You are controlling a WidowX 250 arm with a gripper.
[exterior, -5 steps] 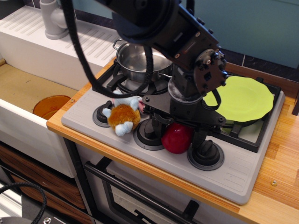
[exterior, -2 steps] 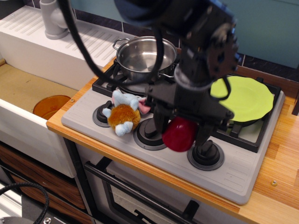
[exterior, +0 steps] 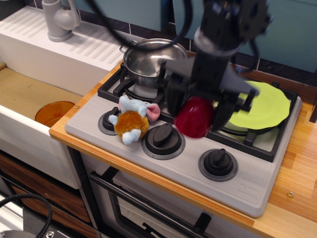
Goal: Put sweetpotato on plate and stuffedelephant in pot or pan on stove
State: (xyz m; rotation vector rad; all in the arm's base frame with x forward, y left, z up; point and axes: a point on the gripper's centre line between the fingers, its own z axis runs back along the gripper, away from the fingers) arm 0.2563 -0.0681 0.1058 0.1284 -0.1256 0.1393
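My gripper [exterior: 196,113] is shut on the glossy dark-red sweetpotato [exterior: 193,118] and holds it in the air above the stove [exterior: 168,168], just left of the lime-green plate [exterior: 265,106] on the back right burner. The stuffedelephant [exterior: 132,120], orange-brown with a pale blue head and pink ears, lies on the stove's front left by the knobs. The shiny steel pot [exterior: 147,62] stands on the back left burner, partly hidden by my arm.
A white sink [exterior: 29,94] with an orange bowl [exterior: 53,113] in it lies to the left, with a grey faucet [exterior: 59,20] behind. Black knobs [exterior: 218,162] line the stove's front. Wooden counter [exterior: 297,188] runs on the right.
My gripper has lifted the sweetpotato off the stove's front and moved it up and toward the plate. The elephant and pot have not moved.
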